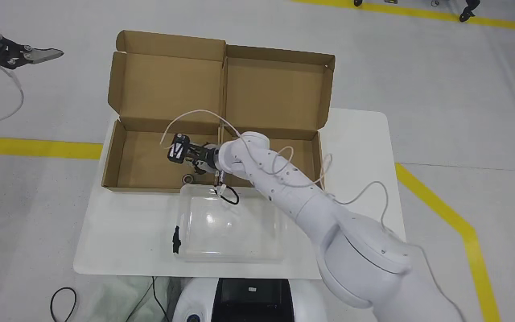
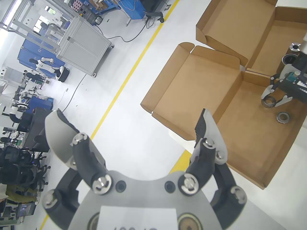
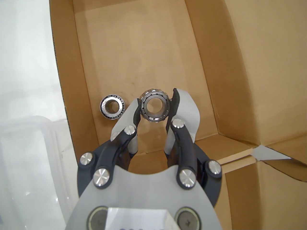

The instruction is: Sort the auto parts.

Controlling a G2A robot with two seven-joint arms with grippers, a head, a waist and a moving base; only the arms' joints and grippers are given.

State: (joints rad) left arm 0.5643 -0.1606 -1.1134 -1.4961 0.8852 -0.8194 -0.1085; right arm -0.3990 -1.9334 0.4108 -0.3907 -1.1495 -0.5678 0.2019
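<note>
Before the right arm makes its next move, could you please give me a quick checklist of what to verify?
1. Right tool shut on the bearing: ok.
2. Bearing within the cardboard box walls: ok.
3. Second bearing apart from the held one: ok.
4. Bearing lifted off the box floor: cannot tell.
5. Left tool open, clear of the box: ok.
</note>
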